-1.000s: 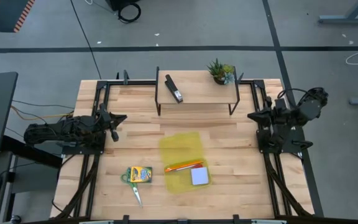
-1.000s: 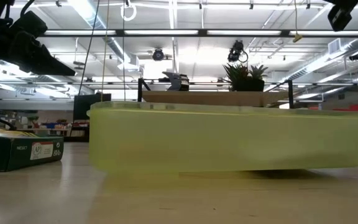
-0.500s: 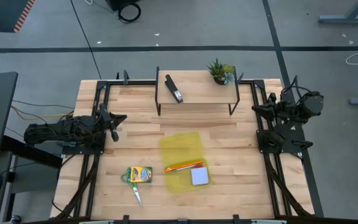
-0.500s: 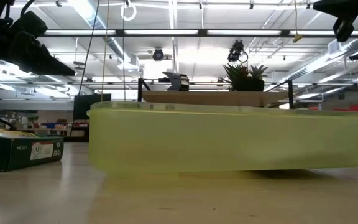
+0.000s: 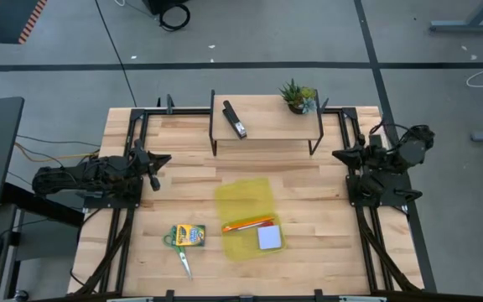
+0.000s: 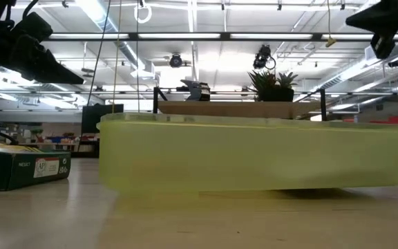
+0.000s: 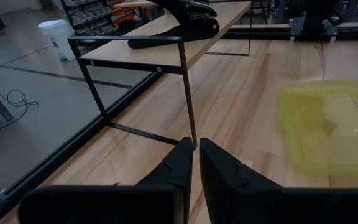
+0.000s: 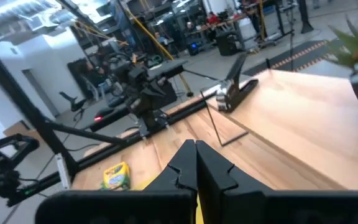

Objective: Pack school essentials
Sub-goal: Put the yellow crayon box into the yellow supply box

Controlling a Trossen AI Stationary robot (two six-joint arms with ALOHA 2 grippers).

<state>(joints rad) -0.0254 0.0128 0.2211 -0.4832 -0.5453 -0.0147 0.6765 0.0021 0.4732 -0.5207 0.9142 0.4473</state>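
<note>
A translucent yellow tray lies mid-table and fills the low view. At its near end lie thin orange pencils and the lavender-blue notepad. Left of the tray, the yellow-green crayon box lies flat on the table, over the green scissors handles; the scissors point toward the near edge. No purple pen shows, but a dark red piece does, by the pencils and the notepad. My left gripper is shut at the table's left side. My right gripper is shut at the right side. Both are far from the things.
A low wooden shelf on a black wire frame stands at the far edge, carrying a black stapler and a small potted plant. Black rails run along both sides of the table. Bare wood lies around the tray.
My right arm has shifted at the table's right side: its gripper swung slightly toward the far edge, then back out toward the table's middle, and it now shows lower in the low view. It has stayed shut. Nothing on the table has moved.
</note>
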